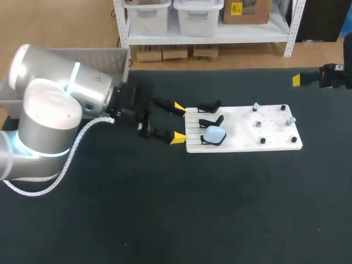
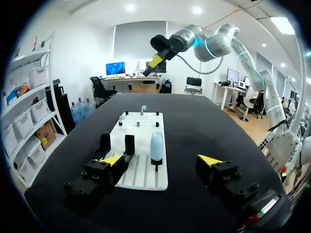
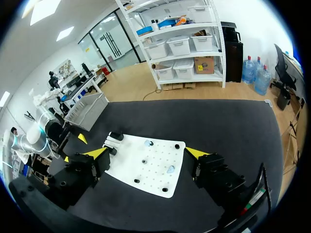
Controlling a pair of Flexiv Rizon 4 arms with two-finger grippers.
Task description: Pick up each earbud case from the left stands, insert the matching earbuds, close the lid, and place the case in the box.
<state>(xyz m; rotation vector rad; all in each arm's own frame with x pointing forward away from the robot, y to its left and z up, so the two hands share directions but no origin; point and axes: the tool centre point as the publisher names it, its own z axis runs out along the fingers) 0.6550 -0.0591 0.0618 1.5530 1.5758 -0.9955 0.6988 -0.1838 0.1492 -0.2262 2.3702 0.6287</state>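
The left gripper (image 1: 179, 122) is spread wide and holds nothing, its yellow tips at the left edge of the flat white pegboard (image 1: 242, 144). Just ahead, at the board's near-left corner, the pale blue rounded earbud case (image 1: 214, 133) sits on the nearest of three black stands (image 1: 210, 121); the other two are bare. From the left wrist the case lies almost centred between the fingers. Small bluish earbuds (image 1: 256, 107) perch on pegs at the board's right end. The right gripper (image 3: 146, 154), likewise open and empty, hangs high beyond the board's far-right corner. A grey open box (image 1: 118, 60) stands at the table's far-left corner.

The grasp looks next: advance straight, keep the case centred, close gently on its flanks, and lift clear without dragging the board.
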